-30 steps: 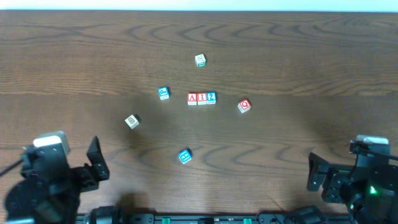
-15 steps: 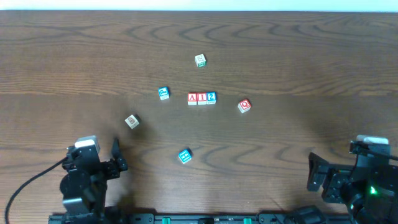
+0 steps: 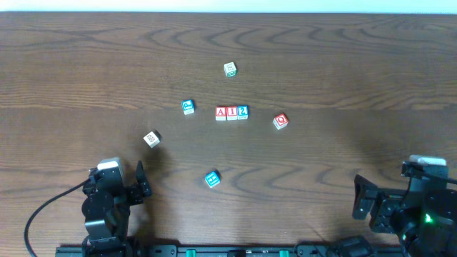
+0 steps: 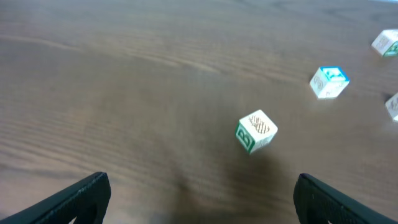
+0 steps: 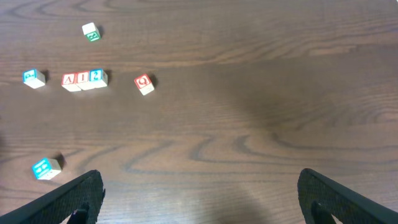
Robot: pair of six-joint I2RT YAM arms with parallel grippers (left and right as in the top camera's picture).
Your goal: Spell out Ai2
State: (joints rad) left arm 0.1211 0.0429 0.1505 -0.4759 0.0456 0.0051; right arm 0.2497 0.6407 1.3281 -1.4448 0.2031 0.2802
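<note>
Cubes A (image 3: 221,113), I (image 3: 231,113) and 2 (image 3: 243,112) lie touching in a row on the table (image 3: 357,71), well beyond my left jaws and right jaws, both spread wide at the near edge.

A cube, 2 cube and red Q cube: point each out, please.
A cube (image 3: 221,113), overhead view, top face.
2 cube (image 3: 243,112), overhead view, top face.
Q cube (image 3: 280,121), overhead view, top face.
</note>
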